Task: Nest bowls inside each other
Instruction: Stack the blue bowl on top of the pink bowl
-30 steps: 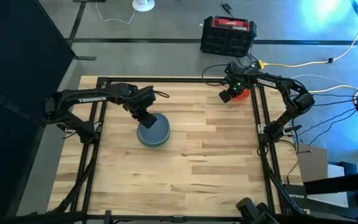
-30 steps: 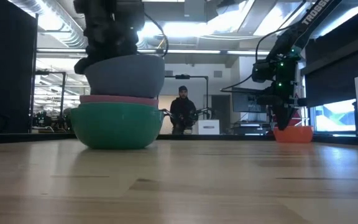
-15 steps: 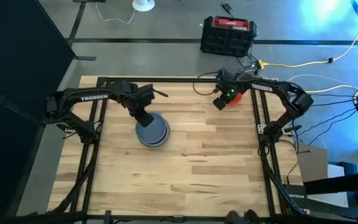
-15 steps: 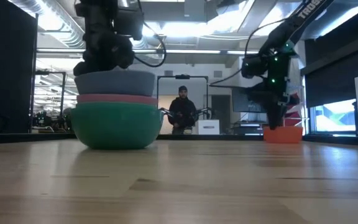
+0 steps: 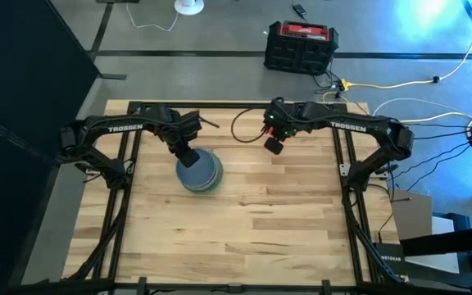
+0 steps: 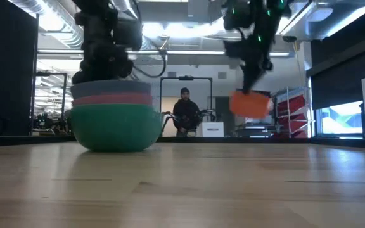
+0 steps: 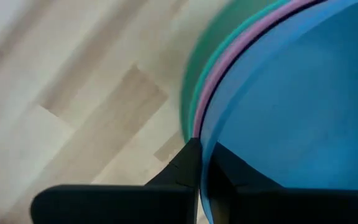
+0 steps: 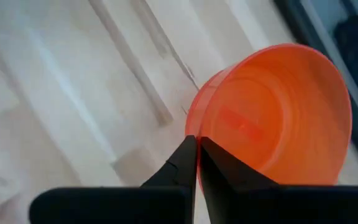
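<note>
Three bowls stand nested left of the table's middle: a green bowl [image 6: 114,130] on the wood, a pink bowl [image 6: 111,99] inside it, and a light blue bowl [image 6: 109,88] inside the pink one. My left gripper [image 7: 199,146] comes down from above at the stack's far left side [image 5: 185,156] and is shut on the blue bowl [image 7: 291,112]. An orange-red bowl [image 6: 251,102] hangs in the air near the table's far edge, right of the middle. My right gripper [image 8: 197,143] is shut on it. My left gripper pinches the blue bowl's rim [image 7: 202,163], one finger inside the bowl and one outside. The fingers point down. The blue bowl sits level in the pink bowl [image 7: 213,93], which rests in the green bowl [image 7: 194,81]. My right gripper pinches the orange-red bowl's rim [image 8: 191,127], one finger inside the bowl and one outside. The fingers slant down from above. The bowl [image 8: 278,118] hangs below them, lifted clear of the table.
A black and red case [image 5: 300,45] lies on the floor beyond the far edge. Cables run along the table's right side [image 5: 433,82]. A person [image 6: 185,111] stands in the room behind. Bare wood [image 5: 244,229] fills the near half of the table.
My left gripper has sunk and set the blue bowl down into the pink one, where before it hung tilted above the stack. My right gripper has lifted the orange-red bowl off the table's far right corner and carried it up and toward the table's left.
</note>
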